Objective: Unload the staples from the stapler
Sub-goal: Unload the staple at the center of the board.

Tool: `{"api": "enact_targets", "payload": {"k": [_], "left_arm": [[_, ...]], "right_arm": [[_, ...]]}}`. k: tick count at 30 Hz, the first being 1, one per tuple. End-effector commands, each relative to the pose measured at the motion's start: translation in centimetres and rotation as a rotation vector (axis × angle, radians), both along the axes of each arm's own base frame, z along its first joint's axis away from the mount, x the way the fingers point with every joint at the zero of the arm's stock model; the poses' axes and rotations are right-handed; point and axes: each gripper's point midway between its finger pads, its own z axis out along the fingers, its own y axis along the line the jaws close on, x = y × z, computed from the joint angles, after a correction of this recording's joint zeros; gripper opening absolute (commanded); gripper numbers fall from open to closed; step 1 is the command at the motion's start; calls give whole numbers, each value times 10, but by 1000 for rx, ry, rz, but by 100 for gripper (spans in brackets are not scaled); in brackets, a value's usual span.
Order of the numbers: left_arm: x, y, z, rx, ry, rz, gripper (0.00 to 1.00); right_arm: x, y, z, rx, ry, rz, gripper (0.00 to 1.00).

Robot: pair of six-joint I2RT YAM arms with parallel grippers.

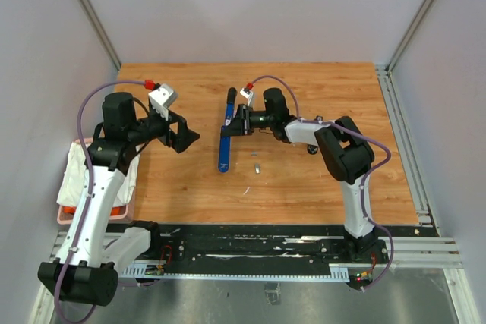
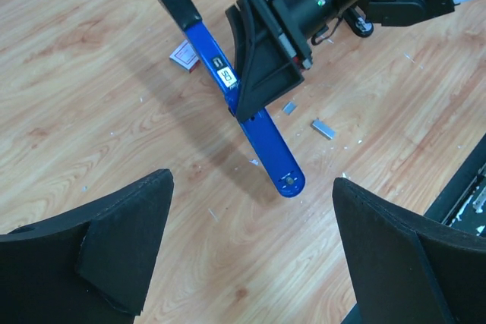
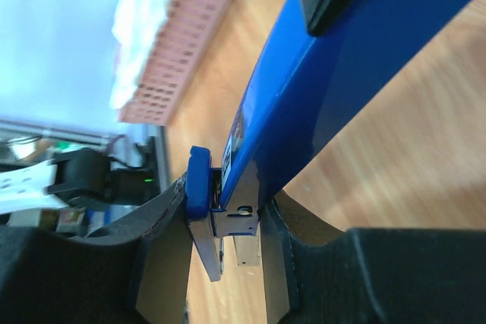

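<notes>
The blue stapler (image 1: 226,133) with a black handle end is held up lengthwise above the middle of the wooden table. My right gripper (image 1: 240,121) is shut on its middle; the right wrist view shows the fingers clamping the blue body and metal hinge part (image 3: 235,221). It also shows in the left wrist view (image 2: 250,119). Two short silvery staple strips (image 2: 323,128) lie on the wood just right of the stapler, one seen from above (image 1: 257,166). My left gripper (image 1: 184,134) is open and empty, hovering left of the stapler, its fingertips (image 2: 133,218) apart over bare wood.
A small red-and-white box (image 2: 184,57) lies by the stapler's handle end. A pink basket with white cloth (image 1: 95,180) sits at the table's left edge. Grey walls enclose the table on three sides.
</notes>
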Motion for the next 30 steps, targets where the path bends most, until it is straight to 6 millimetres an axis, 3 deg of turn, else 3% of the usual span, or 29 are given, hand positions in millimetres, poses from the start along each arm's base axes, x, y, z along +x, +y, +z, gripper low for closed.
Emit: {"api": "enact_targets", "payload": {"k": [1, 4, 6, 11, 14, 16, 18, 20, 21, 22, 24, 26, 30], "left_arm": [[-2, -2, 9, -9, -49, -23, 98], [-3, -2, 8, -12, -49, -25, 98], [-4, -3, 7, -14, -49, -26, 98], [-4, -4, 4, -23, -47, -34, 98], [-5, -5, 3, -26, -43, -39, 98], [-5, -6, 3, -29, -41, -43, 98], [-4, -6, 2, -30, -42, -42, 98], [-4, -6, 1, -29, -39, -39, 98], [-4, -5, 0, -29, -39, -37, 98], [-4, -5, 0, -29, -37, -37, 98], [-4, -5, 0, -30, -36, -38, 98], [-4, -6, 0, -31, -35, -39, 98], [-4, -6, -1, -34, -34, -39, 98]], "right_arm": [[14, -22, -66, -264, -63, -87, 12], [14, -25, -72, -266, -20, -78, 12], [14, -19, -50, -185, -2, -59, 12], [3, -2, 29, 102, 42, 45, 14], [-2, -2, 45, 164, 14, 71, 15], [-4, -3, 32, 152, 27, 63, 15], [2, -5, 6, 98, -3, 23, 12], [16, -17, -35, -67, -80, -98, 9], [21, -30, -71, -233, -103, -144, 5], [19, -38, -93, -332, -87, -137, 5], [20, -45, -112, -394, -40, -116, 5], [23, -45, -108, -356, -23, -123, 6], [21, -24, -53, -157, 10, -66, 9]]}}
